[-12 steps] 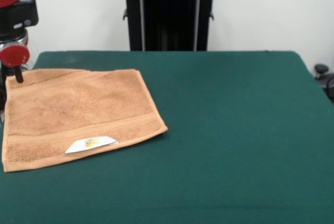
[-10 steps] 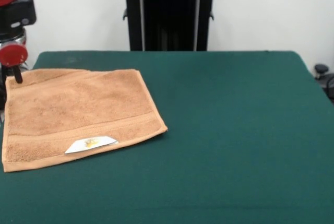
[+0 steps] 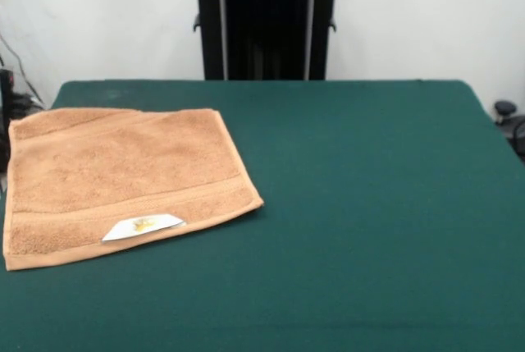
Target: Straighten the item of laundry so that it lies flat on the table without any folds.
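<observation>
The item of laundry (image 3: 123, 178) is an orange-tan terry towel lying spread out on the left part of the dark green table (image 3: 369, 204). It looks flat, with a woven band along its near edge and a small white label with a yellow mark (image 3: 143, 226) near that edge. Its left side reaches the table's left edge. The gripper is not in the front view.
The black pedestal (image 3: 267, 20) stands behind the table's far edge. A dark object (image 3: 6, 114) sits just off the table's left side. A black knob (image 3: 505, 110) shows at the right edge.
The arm's red and black end, which hung over the towel's far left corner, has left the picture. The towel has not moved.
</observation>
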You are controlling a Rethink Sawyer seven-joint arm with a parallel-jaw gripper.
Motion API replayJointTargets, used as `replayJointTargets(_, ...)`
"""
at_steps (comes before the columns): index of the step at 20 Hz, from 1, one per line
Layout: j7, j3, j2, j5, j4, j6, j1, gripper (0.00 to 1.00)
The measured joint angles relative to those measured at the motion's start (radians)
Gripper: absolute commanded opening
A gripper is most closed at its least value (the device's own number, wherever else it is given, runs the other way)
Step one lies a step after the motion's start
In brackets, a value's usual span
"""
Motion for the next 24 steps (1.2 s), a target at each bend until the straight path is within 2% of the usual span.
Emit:
replayJointTargets(10,-0.033,0.015,-0.002,-0.004,0.005,0.0,0.022,0.0)
replayJointTargets(24,-0.033,0.019,-0.044,-0.005,0.011,0.0,0.162,0.0)
